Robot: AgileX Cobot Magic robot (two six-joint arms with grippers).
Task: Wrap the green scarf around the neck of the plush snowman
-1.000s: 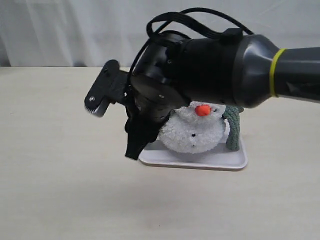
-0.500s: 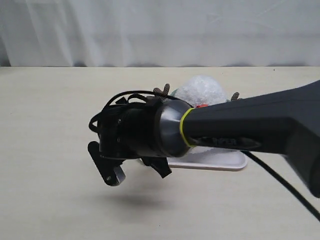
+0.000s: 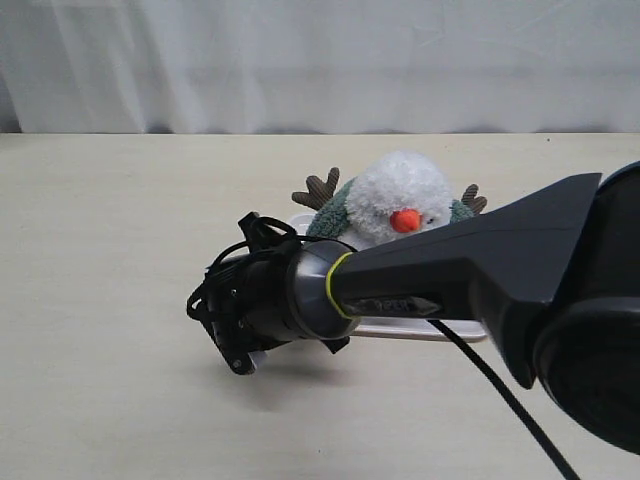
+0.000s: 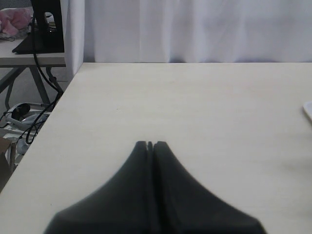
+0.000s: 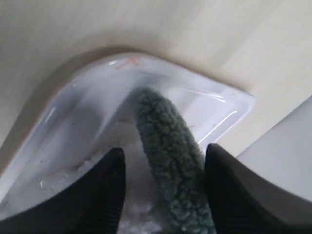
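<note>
The plush snowman (image 3: 400, 192) sits upright on the white tray (image 3: 455, 331), orange nose facing the camera. The green scarf (image 3: 330, 212) shows on both sides of its head, by the brown twig arms. My right arm (image 3: 300, 295) crosses in front of its body and hides the neck. In the right wrist view my right gripper (image 5: 165, 148) is open, with a length of green scarf (image 5: 168, 141) running between its fingers and down into the tray (image 5: 219, 107), unclamped. My left gripper (image 4: 150, 143) is shut on nothing over bare table.
A white curtain hangs behind the beige table (image 3: 120, 250). In the left wrist view the table's side edge (image 4: 58, 102) drops off to a stand and cables on the floor, and one tray corner (image 4: 308, 109) shows at the frame's edge.
My right arm has swung down and across the exterior view, from covering the snowman's head to crossing its body. The head and scarf now show above it.
</note>
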